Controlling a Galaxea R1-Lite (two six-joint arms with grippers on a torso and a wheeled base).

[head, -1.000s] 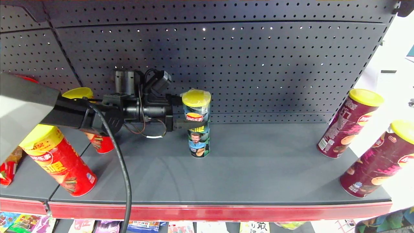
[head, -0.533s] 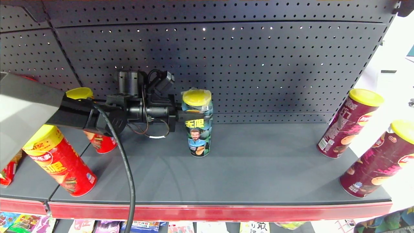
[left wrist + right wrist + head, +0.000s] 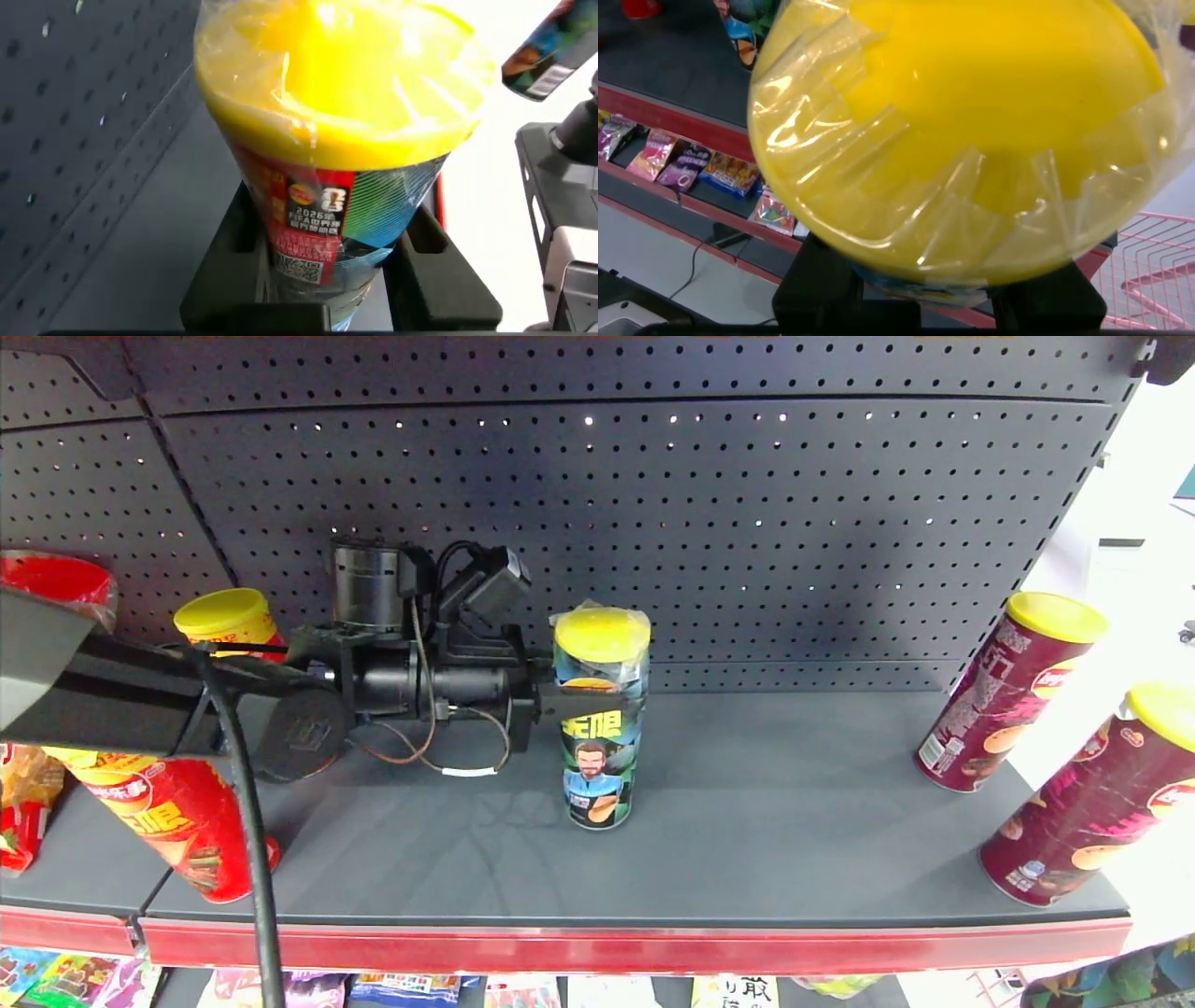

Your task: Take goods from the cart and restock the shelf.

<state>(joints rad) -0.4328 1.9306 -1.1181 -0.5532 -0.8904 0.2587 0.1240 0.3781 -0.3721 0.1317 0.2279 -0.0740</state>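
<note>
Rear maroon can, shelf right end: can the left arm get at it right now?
Probably not yet. The left gripper is shut on the blue-green can mid-shelf and would have to let go first. Nothing stands on the shelf between it and the rear maroon can, so the path looks free.

Both clamped: left gripper (image 3: 597, 698), arm outstretched; right gripper (image 3: 924, 294).

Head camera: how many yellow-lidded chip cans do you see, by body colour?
Red: 2, front red can, rear red can
Maroon: 2, rear maroon can, front maroon can
Blue-green: 1, blue-green can in the left end effector
Total: 5
</note>
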